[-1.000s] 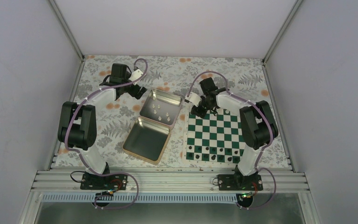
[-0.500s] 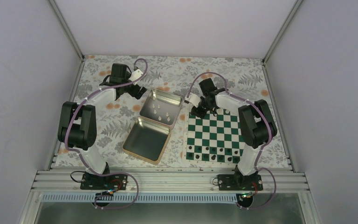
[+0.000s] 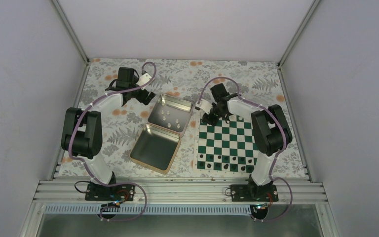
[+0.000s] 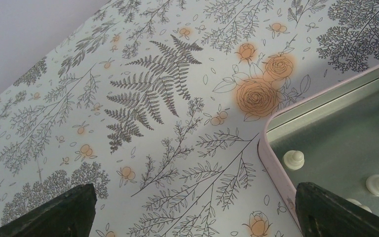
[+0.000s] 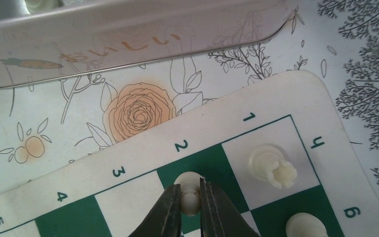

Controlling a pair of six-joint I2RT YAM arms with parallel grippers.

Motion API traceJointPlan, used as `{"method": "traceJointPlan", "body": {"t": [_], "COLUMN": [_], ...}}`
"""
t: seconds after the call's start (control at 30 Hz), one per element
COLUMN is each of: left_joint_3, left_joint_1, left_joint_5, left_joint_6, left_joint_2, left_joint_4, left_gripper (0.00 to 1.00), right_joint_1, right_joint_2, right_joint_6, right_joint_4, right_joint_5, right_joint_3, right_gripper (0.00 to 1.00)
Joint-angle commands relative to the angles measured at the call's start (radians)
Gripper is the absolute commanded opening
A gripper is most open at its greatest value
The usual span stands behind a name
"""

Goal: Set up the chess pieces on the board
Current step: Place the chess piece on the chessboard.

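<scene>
The green and white board (image 3: 225, 143) lies on the right. My right gripper (image 5: 190, 190) is shut on a cream-white pawn (image 5: 187, 178) that stands on the green edge square beside the "2" at the board's far left corner (image 3: 205, 123). A cream rook (image 5: 271, 168) stands on the corner square beside it, and another cream piece (image 5: 305, 224) stands to the right of the rook. Several more cream pieces (image 3: 171, 116) lie in the open silver tin. My left gripper (image 4: 192, 217) is open and empty above the floral cloth, just outside the tin's corner (image 4: 271, 158).
The open hinged tin (image 3: 155, 147) lies between the arms, its pink-rimmed half holding cream pieces (image 4: 293, 159). Small dark pieces (image 3: 224, 160) fill the board's near rows. The tin's side wall (image 5: 128, 29) runs close beyond the board's corner.
My right gripper has moved slightly down. The left arm has not moved.
</scene>
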Motion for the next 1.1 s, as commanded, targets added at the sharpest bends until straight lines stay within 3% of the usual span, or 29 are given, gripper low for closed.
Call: {"method": "traceJointPlan", "body": {"t": [0.0,1.07], "left_joint_3": [0.017,0.017], "left_joint_1": [-0.003,-0.003], "left_joint_5": [0.010,0.019], "left_joint_6": [-0.003,0.001], "left_joint_2": [-0.007,-0.010], "left_joint_4": [0.007,0.002], "left_gripper": [1.00,1.00], "right_joint_1": [-0.007,0.001], "right_joint_2": [0.021,0.006], "right_joint_6": [-0.016,-0.013], "right_joint_4": [0.003,-0.028], "right_joint_5": [-0.003,0.002], "right_joint_3": [0.013,0.045], "right_gripper": [0.11,0.17]}}
